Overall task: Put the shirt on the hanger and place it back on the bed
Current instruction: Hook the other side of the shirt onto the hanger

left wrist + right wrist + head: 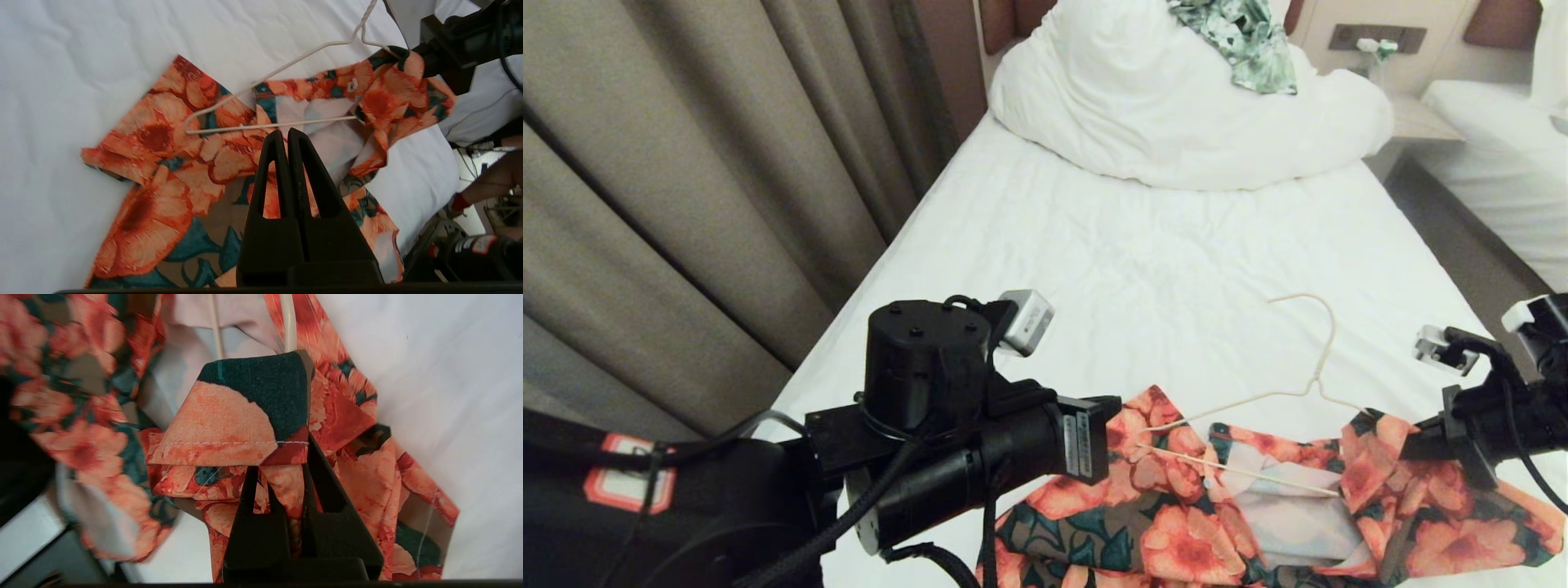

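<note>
The flowered shirt lies crumpled at the near end of the bed, its neck open and pale lining showing. The cream wire hanger rests on it with the hook pointing up the bed. One hanger end lies bare on top of the fabric; the other runs under the shirt's shoulder fold. My left gripper is shut and empty, hovering over the shirt just short of the hanger's bottom bar. My right gripper is shut on bunched shirt fabric at that shoulder, its tips hidden under a folded flap.
A heaped white duvet with a green leaf-patterned garment fills the head of the bed. Curtains hang close on the left. A second bed stands across a narrow aisle. A person's leg shows beside the bed.
</note>
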Tool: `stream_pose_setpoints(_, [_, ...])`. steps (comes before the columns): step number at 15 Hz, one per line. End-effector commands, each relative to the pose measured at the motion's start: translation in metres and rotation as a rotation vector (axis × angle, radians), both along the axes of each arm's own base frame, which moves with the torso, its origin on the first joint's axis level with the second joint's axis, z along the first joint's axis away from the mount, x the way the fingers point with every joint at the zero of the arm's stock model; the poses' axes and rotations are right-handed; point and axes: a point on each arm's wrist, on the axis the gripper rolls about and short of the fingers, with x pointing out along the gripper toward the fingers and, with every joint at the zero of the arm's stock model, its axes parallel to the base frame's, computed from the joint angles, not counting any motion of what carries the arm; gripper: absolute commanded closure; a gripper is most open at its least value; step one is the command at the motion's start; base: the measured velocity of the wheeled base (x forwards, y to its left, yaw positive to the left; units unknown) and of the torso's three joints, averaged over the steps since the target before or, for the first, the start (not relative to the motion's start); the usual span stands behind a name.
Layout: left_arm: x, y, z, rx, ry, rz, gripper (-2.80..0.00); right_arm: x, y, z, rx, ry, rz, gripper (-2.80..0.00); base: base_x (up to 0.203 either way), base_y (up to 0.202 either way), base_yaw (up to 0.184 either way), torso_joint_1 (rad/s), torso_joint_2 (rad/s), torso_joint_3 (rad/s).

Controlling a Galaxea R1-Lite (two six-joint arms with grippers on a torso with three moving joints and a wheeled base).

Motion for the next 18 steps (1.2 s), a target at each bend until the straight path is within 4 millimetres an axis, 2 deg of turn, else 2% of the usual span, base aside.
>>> stream_pose_setpoints(1, [-0.003, -0.002, -0.003, 0.007, 0.007, -0.008, 0.0, -0.015, 0.0, -0.009, -0.028, -0.164, -0.019, 0.0, 0.0, 0.0, 0.0, 0.0, 0.0, 0.0])
stream_pose_setpoints(3, [0.003, -0.011, 0.002, 0.023, 0.013, -0.009, 0.0, -0.02, -0.003, -0.009, -0.002, -0.246, -0.052, 0.0, 0.0, 0.0, 0.0, 0.0, 0.0, 0.0])
stream_pose_setpoints(5, [0.0, -0.025, -0.002, 0.104, 0.074, -0.048, 0.0, -0.022, -0.006, -0.004, 0.019, -0.261, -0.067, 0.0, 0.0, 0.0, 0.0, 0.0, 0.0, 0.0])
stream_pose_setpoints(8, [-0.003, -0.067, -0.036, 0.224, 0.148, -0.12, 0.0, -0.026, -0.011, 0.004, 0.059, -0.291, -0.076, 0.0, 0.0, 0.0, 0.0, 0.0, 0.0, 0.0])
stream_pose_setpoints(10, [-0.002, -0.098, -0.061, 0.304, 0.18, -0.14, -2.8, -0.028, -0.012, 0.007, 0.057, -0.3, -0.077, 0.0, 0.0, 0.0, 0.0, 0.0, 0.0, 0.0])
stream_pose_setpoints(11, [0.0, -0.114, -0.068, 0.335, 0.183, -0.135, -2.8, -0.03, -0.012, 0.008, 0.058, -0.303, -0.079, 0.0, 0.0, 0.0, 0.0, 0.0, 0.0, 0.0])
stream_pose_setpoints(13, [0.008, -0.136, -0.069, 0.367, 0.178, -0.112, -2.8, -0.035, -0.015, 0.01, 0.067, -0.313, -0.088, 0.0, 0.0, 0.0, 0.0, 0.0, 0.0, 0.0])
stream_pose_setpoints(16, [0.024, -0.15, -0.065, 0.411, 0.15, -0.066, -2.8, -0.037, -0.018, 0.009, 0.076, -0.314, -0.092, 0.0, 0.0, 0.0, 0.0, 0.0, 0.0, 0.0])
stream_pose_setpoints(18, [0.032, -0.158, -0.071, 0.448, 0.129, -0.023, -2.8, -0.039, -0.018, 0.007, 0.077, -0.31, -0.091, 0.0, 0.0, 0.0, 0.0, 0.0, 0.0, 0.0])
